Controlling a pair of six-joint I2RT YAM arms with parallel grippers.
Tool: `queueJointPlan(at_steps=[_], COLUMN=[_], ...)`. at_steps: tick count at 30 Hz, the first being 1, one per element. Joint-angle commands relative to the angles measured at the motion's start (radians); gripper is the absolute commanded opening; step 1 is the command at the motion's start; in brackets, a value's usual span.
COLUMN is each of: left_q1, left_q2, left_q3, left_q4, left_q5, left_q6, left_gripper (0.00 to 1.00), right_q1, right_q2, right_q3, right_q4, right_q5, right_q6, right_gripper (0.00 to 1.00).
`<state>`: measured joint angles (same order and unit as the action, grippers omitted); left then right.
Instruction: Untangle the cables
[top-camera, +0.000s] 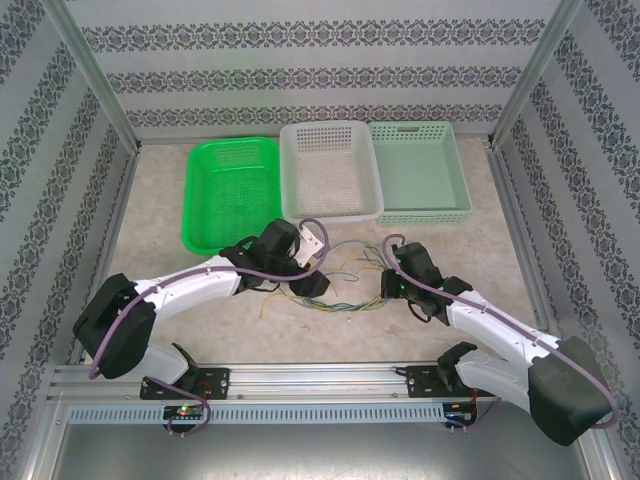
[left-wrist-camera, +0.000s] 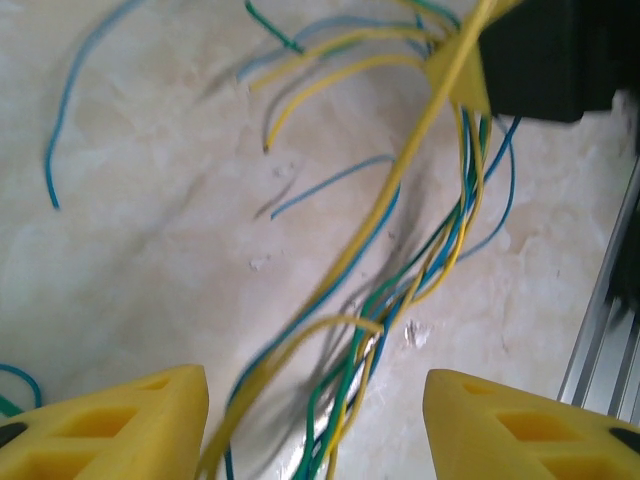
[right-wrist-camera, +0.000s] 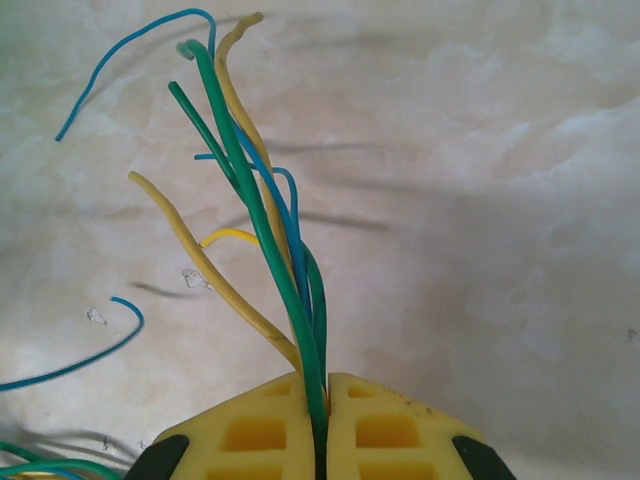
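Note:
The cables (top-camera: 345, 290) are a loose tangle of thin yellow, green and blue wires on the marble-patterned table between my two arms. My left gripper (top-camera: 312, 275) hovers over their left side. In the left wrist view it (left-wrist-camera: 315, 420) stands open, and a twisted run of cables (left-wrist-camera: 400, 190) passes between its yellow fingers (left-wrist-camera: 130, 425), held by neither. My right gripper (top-camera: 390, 280) is at the tangle's right end. In the right wrist view it (right-wrist-camera: 322, 395) is shut on a bunch of green, blue and yellow cables (right-wrist-camera: 265, 240) whose free ends fan out beyond the tips.
Three baskets stand side by side at the back: a green one (top-camera: 196, 200), a white one (top-camera: 330, 127) and a pale green one (top-camera: 415, 127). An aluminium rail (top-camera: 320, 375) runs along the near edge. Patterned walls close the sides.

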<state>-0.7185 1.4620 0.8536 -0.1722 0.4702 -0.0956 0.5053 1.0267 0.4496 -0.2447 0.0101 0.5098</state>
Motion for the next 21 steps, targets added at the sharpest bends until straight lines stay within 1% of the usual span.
queueJointPlan(at_steps=[1,5,7,9,11,12,13,15,17,21], left_q1=[0.005,0.001,-0.007,-0.013,-0.016,-0.016,-0.015,-0.013,-0.005,0.008], left_q2=[0.019,0.070,0.110,0.162,0.191,0.189,0.169,0.108,0.040,-0.093], left_q3=[0.026,0.058,0.084,0.117,0.135,0.128,0.108,0.068,0.031,-0.058], left_q4=[-0.080,-0.075,-0.079,-0.101,-0.111,-0.091,-0.056,0.015,0.077,0.217], left_q5=[0.055,0.115,0.132,0.147,0.134,0.103,0.071,0.004,-0.055,-0.190], left_q6=[0.100,0.114,0.117,0.120,0.109,0.089,0.068,0.024,-0.028,-0.179], left_gripper=[0.60,0.60,0.55,0.48,0.31,0.19,0.11,0.03,0.00,0.00], right_q1=[-0.017,-0.036,-0.040,-0.047,-0.058,-0.068,-0.079,-0.102,-0.133,-0.198], right_q2=[-0.028,-0.028,-0.025,-0.029,-0.041,-0.050,-0.062,-0.091,-0.128,-0.231], right_q3=[0.027,0.043,0.053,0.055,0.048,0.044,0.038,0.023,0.002,-0.079], right_q4=[-0.015,-0.018,-0.022,-0.018,-0.007,-0.005,-0.005,-0.006,-0.007,0.025], right_q5=[-0.024,-0.070,-0.078,-0.078,-0.085,-0.089,-0.092,-0.097,-0.097,-0.092], right_q6=[-0.032,-0.060,-0.066,-0.065,-0.056,-0.051,-0.043,-0.022,0.022,0.174], right_gripper=[0.01,0.01,0.01,0.01,0.01,0.01,0.00,0.00,0.00,0.00])
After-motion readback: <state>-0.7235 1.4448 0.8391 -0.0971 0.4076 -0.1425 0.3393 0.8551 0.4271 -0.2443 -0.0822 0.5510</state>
